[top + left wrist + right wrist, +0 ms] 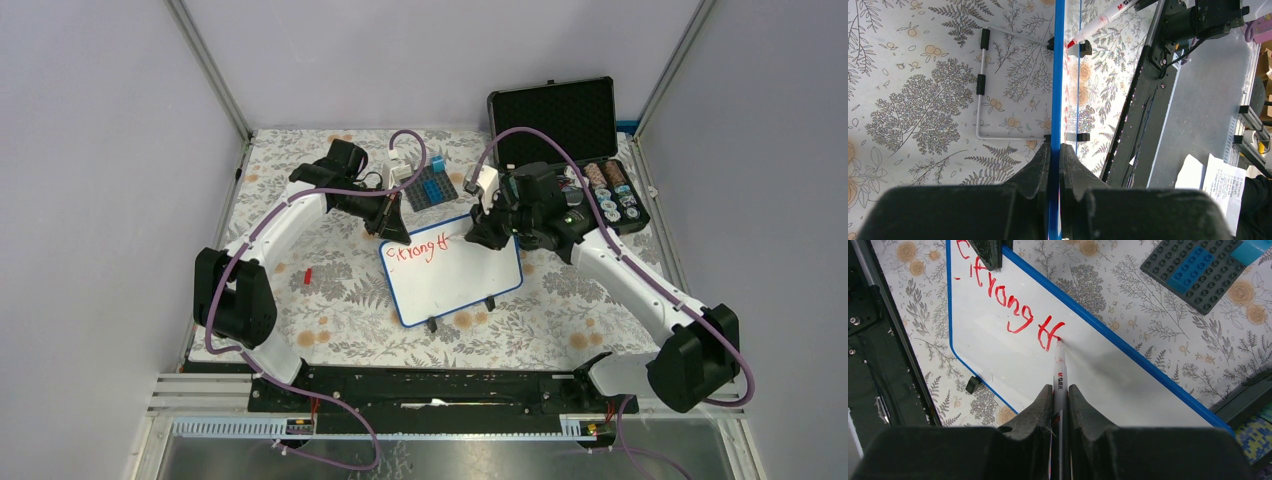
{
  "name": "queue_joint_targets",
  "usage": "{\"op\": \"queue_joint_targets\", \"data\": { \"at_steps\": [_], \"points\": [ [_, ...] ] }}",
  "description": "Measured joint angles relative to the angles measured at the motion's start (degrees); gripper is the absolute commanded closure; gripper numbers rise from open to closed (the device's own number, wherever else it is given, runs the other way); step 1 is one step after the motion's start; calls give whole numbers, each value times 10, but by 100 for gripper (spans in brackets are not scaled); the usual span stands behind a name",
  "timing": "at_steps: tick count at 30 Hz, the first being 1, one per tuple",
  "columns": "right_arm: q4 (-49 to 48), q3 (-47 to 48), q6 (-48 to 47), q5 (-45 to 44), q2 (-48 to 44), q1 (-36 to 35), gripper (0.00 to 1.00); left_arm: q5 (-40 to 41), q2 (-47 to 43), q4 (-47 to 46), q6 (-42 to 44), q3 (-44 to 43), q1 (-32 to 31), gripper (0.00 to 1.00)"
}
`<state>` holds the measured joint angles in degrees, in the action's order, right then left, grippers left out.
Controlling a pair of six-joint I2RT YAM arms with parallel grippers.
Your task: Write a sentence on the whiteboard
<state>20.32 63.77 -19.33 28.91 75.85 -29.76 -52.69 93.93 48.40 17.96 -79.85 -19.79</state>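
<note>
- Whiteboard (pixel 455 278): I count one, blue-rimmed, set at a slant in the middle of the flowered tablecloth (pixel 330 300), between my two arms.
- Two small black feet (pixel 432 324) show along its near edge.
- One line of red writing (pixel 1008 300) runs along its far edge; it reads roughly "strong", with two more strokes after it.
- One left gripper (pixel 1054 150): its fingers are clamped on the board's blue rim at the far left corner.
- One right gripper (pixel 1060 390): its fingers are clenched around one red marker (pixel 1060 372), whose tip touches the board at the end of the writing.
- One black case (pixel 552 115) stands with its lid up at the far right.
- One grey brick plate (pixel 431 190) carrying blue bricks lies just beyond the board.
- One small red piece (pixel 308 275) lies left of the board.
</note>
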Motion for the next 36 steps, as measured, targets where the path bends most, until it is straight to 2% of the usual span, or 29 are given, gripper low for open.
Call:
{"op": "queue_joint_targets", "data": {
  "at_steps": [23, 36],
  "points": [
    [17, -19, -15, 10, -9, 6, 100, 0, 0, 0, 0, 0, 0, 100],
    [60, -16, -25, 53, -22, 7, 100, 0, 0, 0, 0, 0, 0, 100]
  ]
}}
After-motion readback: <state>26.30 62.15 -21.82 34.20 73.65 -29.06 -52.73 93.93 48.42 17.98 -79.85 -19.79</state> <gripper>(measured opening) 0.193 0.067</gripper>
